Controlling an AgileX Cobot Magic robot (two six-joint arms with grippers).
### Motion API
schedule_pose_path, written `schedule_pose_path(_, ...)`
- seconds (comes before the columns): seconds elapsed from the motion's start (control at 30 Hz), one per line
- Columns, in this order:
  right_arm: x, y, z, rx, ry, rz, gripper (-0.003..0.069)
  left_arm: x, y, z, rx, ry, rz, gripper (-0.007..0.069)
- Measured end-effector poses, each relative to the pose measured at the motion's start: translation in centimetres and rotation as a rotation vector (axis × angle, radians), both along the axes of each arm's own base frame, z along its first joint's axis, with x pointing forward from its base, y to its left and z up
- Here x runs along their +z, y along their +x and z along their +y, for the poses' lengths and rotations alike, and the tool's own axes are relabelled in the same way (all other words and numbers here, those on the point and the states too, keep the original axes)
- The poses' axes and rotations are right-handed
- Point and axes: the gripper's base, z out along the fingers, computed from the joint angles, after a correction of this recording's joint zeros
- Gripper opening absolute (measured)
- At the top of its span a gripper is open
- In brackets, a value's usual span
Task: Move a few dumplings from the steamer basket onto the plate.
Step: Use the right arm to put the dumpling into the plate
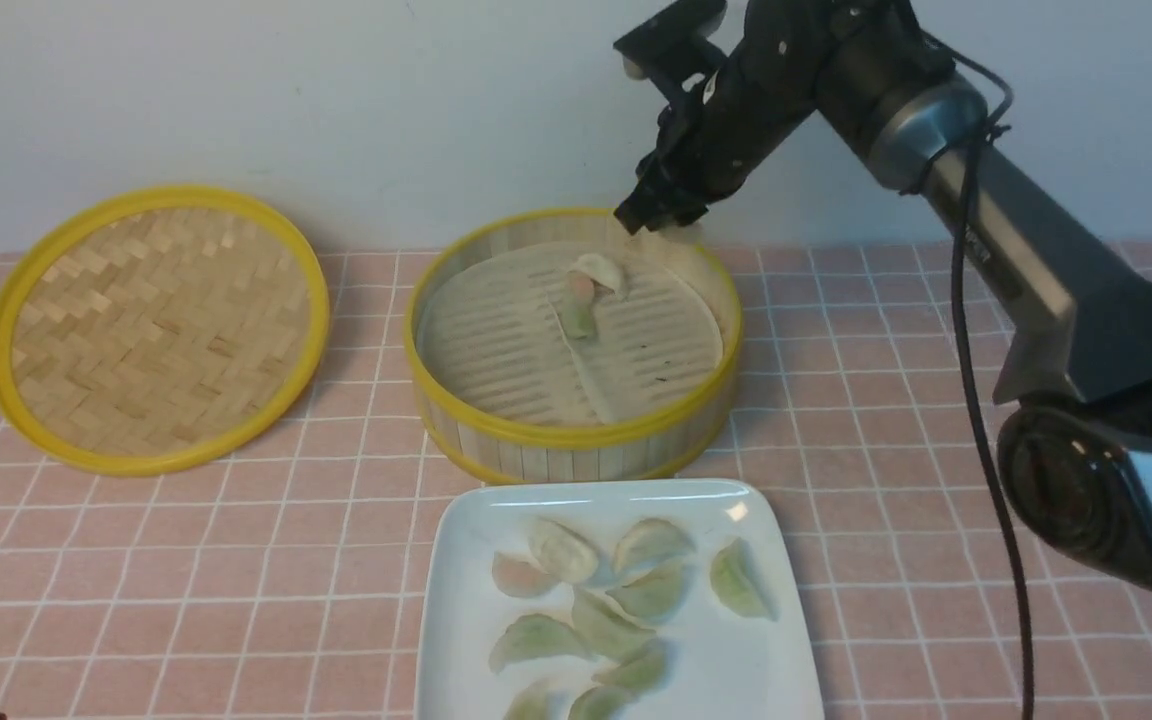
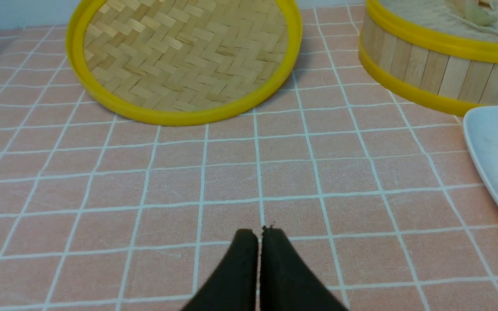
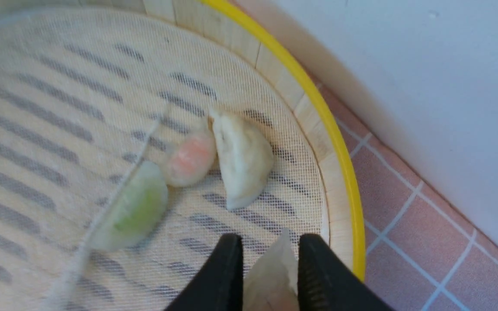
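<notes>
Your right gripper hangs over the far rim of the steamer basket, arm reaching in from the right. In the right wrist view, its two dark fingers are closed around a translucent dumpling, which is pinched upright between them (whitish, a faint pink tint low down).

Three more lie on the mesh liner inside the basket, toward the far side:
- white dumpling, nearest the far wall
- pink dumpling, touching the white one
- green dumpling, just beside the pink one, on the near side

The plate sits on your side of the basket, its far edge just short of the basket wall. A loose cluster of plated dumplings lies on it, mostly pale green, with one pinkish at the left. Several of them touch or overlap.

Your left gripper is low over the pink checked tablecloth, its fingers pressed together with nothing between them. From that wrist camera, the woven lid leans against the wall ahead, with the basket and a corner of the plate off to one side. In the front view, the lid sits to the left of the basket and well apart from it.
</notes>
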Motion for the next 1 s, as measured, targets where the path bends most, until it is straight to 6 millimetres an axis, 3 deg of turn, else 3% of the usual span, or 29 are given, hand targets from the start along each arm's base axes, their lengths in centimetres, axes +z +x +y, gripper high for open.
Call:
schedule_pose_path(0.27, 4.4, -2.5, -0.7, -0.06, 0.089, 0.049, 0.015, 0.0, 0.0, 0.0, 0.0, 0.0, 0.0, -0.0006)
schedule_pose_path(0.33, 5.7, -4.2, -1.0, -0.054, 0.114, 0.096, 0.015, 0.0, 0.0, 0.0, 0.0, 0.0, 0.0, -0.0006)
schedule_pose_path(0.4, 5.5, -6.8, -1.0, -0.037, 0.124, 0.196, 0.015, 0.0, 0.0, 0.0, 0.0, 0.0, 0.0, -0.0006)
schedule_pose_path(0.43, 5.5, -7.0, -0.9, -0.035, 0.125, 0.204, 0.015, 0.0, 0.0, 0.0, 0.0, 0.0, 0.0, -0.0006)
schedule_pose_path(0.5, 5.0, -10.3, -0.6, 0.005, 0.119, 0.298, 0.015, 0.0, 0.0, 0.0, 0.0, 0.0, 0.0, -0.0006)
schedule_pose_path(0.7, -0.7, -17.2, 0.4, 0.083, 0.022, 0.56, 0.0148, 0.0, 0.0, 0.0, 0.0, 0.0, 0.0, -0.0006)
schedule_pose_path(0.87, -4.1, -19.9, 0.9, 0.094, -0.037, 0.655, 0.0148, 0.0, 0.0, 0.0, 0.0, 0.0, 0.0, -0.0006)
schedule_pose_path(1.0, -4.8, -20.1, 0.7, 0.067, -0.042, 0.67, 0.0148, 0.0, 0.0, 0.0, 0.0, 0.0, 0.0, -0.0006)
